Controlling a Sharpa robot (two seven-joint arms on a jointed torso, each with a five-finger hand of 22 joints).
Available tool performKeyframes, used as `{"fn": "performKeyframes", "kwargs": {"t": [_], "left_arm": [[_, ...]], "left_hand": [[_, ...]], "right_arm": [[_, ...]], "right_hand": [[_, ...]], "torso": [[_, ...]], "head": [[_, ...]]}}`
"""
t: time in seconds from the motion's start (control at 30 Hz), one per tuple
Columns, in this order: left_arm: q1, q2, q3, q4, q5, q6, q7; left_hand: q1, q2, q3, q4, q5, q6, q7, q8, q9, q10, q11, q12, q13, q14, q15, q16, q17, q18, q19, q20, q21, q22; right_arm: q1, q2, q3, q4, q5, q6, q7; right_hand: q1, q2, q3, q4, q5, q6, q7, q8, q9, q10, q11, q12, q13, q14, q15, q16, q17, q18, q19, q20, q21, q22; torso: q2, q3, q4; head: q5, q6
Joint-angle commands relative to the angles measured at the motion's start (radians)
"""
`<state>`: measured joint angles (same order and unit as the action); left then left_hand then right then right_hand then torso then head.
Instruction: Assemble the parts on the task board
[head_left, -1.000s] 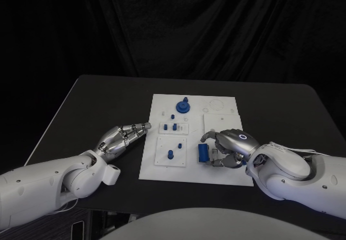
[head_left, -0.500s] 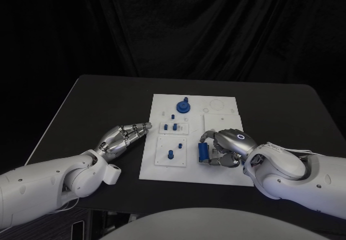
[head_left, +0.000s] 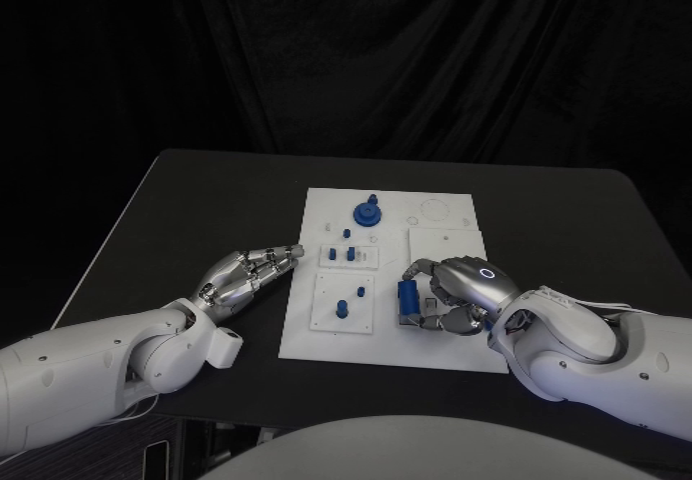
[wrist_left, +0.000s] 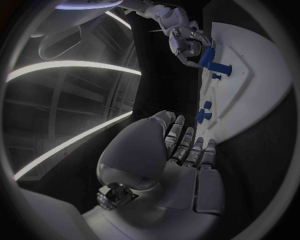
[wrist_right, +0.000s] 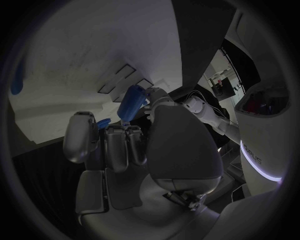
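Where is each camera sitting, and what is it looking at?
Head view: on the robot's head, looking down at the task board; both arms show, left hand and right hand.
Left wrist view: behind the left hand, facing the board's edge.
Right wrist view: behind the right hand, facing the board.
Shared: all three show the blue part that the right hand holds.

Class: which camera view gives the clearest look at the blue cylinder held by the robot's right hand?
The head view: the blue cylinder shows nearly whole over the task board, held by the right hand. The right wrist view shows it partly hidden behind the fingers. The left wrist view shows it small and far off.
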<state>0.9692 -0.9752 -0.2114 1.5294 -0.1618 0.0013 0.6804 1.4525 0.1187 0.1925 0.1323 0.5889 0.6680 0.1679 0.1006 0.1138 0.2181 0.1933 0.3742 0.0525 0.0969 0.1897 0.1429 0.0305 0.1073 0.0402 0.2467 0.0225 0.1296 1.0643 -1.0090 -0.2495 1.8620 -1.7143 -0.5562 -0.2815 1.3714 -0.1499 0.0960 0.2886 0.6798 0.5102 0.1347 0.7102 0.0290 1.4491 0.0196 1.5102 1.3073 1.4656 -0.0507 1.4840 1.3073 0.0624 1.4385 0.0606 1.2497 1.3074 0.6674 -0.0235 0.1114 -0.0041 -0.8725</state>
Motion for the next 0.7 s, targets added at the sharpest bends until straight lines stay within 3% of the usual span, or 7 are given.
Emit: {"fn": "performKeyframes", "kwargs": {"t": [0.03,0.33,0.7], "left_arm": [[-0.001,0.001,0.001,0.001,0.004,0.016,0.161],[-0.001,0.0,0.001,-0.001,0.004,0.019,0.159],[-0.001,0.0,0.001,-0.002,0.004,0.02,0.158]], "left_hand": [[-0.004,-0.001,0.004,0.001,-0.003,-0.007,-0.002,-0.006,-0.001,-0.007,0.003,-0.005,-0.001,-0.001,0.008,0.002,0.001,0.019,-0.001,0.009,-0.001,0.001],[-0.004,0.0,0.006,0.0,-0.003,-0.009,-0.002,-0.006,-0.002,-0.008,0.004,-0.006,-0.001,0.0,0.01,0.003,0.001,0.02,0.0,0.012,0.0,0.002],[-0.005,0.001,0.007,0.0,-0.003,-0.011,-0.002,-0.007,-0.002,-0.009,0.004,-0.007,-0.001,0.001,0.012,0.005,0.001,0.021,0.001,0.014,0.0,0.003]], "right_arm": [[-0.003,-0.011,0.0,0.012,-0.008,-0.063,0.009],[-0.005,-0.042,0.0,0.05,-0.008,-0.092,0.008],[-0.015,-0.056,0.0,0.068,0.037,-0.064,-0.01]], "right_hand": [[-0.013,0.004,0.017,0.003,0.047,0.045,-0.024,0.075,0.266,0.014,0.002,0.006,0.136,0.068,0.006,0.007,0.144,0.005,0.012,0.002,0.015,0.175],[-0.073,0.001,0.056,0.004,0.111,0.079,-0.024,0.062,0.233,0.029,0.007,0.012,0.149,0.074,0.01,0.015,0.155,-0.001,0.026,0.006,0.044,0.183],[-0.091,-0.002,0.065,0.004,0.112,0.083,-0.023,0.053,0.222,0.029,0.01,0.011,0.148,0.074,0.011,0.015,0.154,-0.001,0.025,0.007,0.043,0.182]], "torso": [[0.0,0.0001,-0.0002],[0.0,0.0002,-0.0005],[0.0,-0.0001,-0.0003]], "head": [[0.001,0.0],[-0.001,0.0],[0.0,0.0]]}}
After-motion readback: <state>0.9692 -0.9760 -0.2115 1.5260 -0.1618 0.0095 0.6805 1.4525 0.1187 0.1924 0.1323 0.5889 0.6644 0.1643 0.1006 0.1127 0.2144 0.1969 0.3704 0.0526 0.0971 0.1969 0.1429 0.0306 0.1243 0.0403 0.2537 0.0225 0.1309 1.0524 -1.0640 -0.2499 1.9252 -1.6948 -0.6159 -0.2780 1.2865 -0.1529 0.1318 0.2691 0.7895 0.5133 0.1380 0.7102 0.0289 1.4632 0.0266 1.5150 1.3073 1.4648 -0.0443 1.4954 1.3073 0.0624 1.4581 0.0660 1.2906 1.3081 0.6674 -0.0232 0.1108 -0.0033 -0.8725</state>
